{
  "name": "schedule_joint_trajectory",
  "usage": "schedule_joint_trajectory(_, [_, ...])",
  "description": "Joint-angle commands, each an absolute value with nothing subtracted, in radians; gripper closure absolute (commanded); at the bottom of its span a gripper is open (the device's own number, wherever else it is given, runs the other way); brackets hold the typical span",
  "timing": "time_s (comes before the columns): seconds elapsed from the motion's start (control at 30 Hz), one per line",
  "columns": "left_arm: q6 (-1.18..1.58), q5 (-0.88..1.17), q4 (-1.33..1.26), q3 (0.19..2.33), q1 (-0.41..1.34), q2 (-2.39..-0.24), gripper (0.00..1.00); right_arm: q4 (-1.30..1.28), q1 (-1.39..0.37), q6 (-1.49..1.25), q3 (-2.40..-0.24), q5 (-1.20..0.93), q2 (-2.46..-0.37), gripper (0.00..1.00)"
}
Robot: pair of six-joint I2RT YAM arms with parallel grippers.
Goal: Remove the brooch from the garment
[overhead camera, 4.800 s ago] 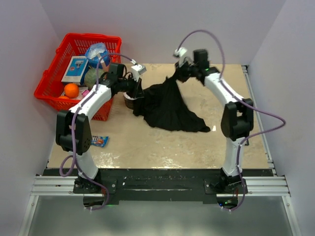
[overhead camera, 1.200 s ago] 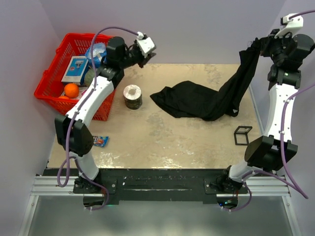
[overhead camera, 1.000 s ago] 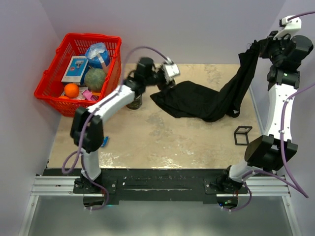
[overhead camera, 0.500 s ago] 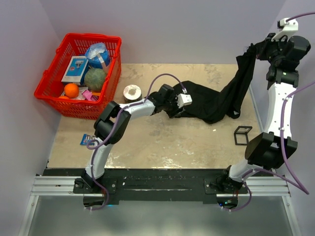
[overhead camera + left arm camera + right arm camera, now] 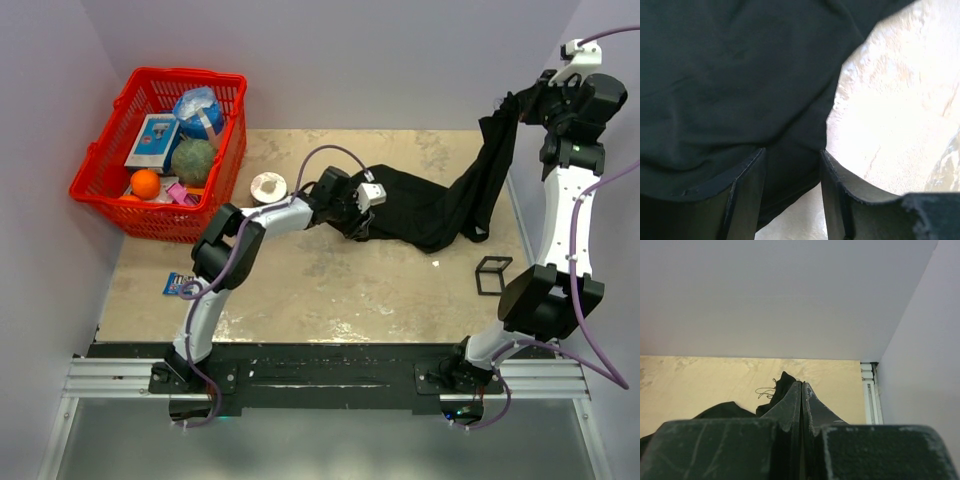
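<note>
While the red basket [image 5: 150, 218] stands at the far left, a roll of tape [image 5: 268, 187] sits near it on the desk [image 5: 330, 290]; the left hand [image 5: 791, 152] has its fingers apart over the left edge of the garment [image 5: 420, 210], which lies mid-desk; the cloth's right end hangs lifted from the right hand [image 5: 801, 387], clamped on it high at the right.

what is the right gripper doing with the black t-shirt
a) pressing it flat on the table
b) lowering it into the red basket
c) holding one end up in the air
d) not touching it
C: the right gripper is shut on one end of the black T-shirt, which hangs from it down to the table, where the rest lies.
</note>
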State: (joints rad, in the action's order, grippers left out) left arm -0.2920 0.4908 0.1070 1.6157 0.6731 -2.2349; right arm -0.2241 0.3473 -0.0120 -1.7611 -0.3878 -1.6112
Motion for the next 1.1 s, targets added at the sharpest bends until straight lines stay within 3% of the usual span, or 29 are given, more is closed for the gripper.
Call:
schedule_joint_trajectory(0.0, [-0.184,0.537,0.063,1.619,0.657,-2.233,0.48,-0.178,0.35,-0.021,-1.755,-0.388,-1.585,1.0])
schedule_joint_trajectory(0.37, [-0.265,0.448,0.034,1.545,0.676,-2.241,0.56,-0.178,0.35,-0.018,-1.718,-0.393,-1.569,1.0])
schedule_joint_trajectory(0.4, [-0.284,0.442,0.04,1.543,0.681,-2.241,0.8,-0.173,0.35,-0.017,-1.717,-0.394,-1.569,1.0])
schedule_joint_trajectory(0.43, [-0.304,0.416,0.043,1.542,0.687,-2.24,0.94,-0.17,0.35,-0.021,-1.709,-0.396,-1.572,1.0])
schedule_joint_trajectory(0.47, [-0.313,0.407,0.044,1.539,0.69,-2.237,1.0,-0.166,0.35,-0.026,-1.707,-0.399,-1.574,1.0])
schedule_joint_trajectory(0.6, [-0.314,0.486,0.202,1.65,0.647,-2.197,1.0,-0.161,0.351,-0.038,-1.759,-0.397,-1.586,1.0])
schedule_joint_trajectory(0.83, [-0.265,0.793,0.302,1.834,0.45,-1.929,1.0,-0.15,0.35,-0.006,-1.957,-0.374,-1.658,1.0])
schedule_joint_trajectory(1.07, [-0.226,0.801,0.351,2.023,0.255,-1.826,1.0,-0.124,0.351,0.032,-2.042,-0.324,-1.652,1.0])
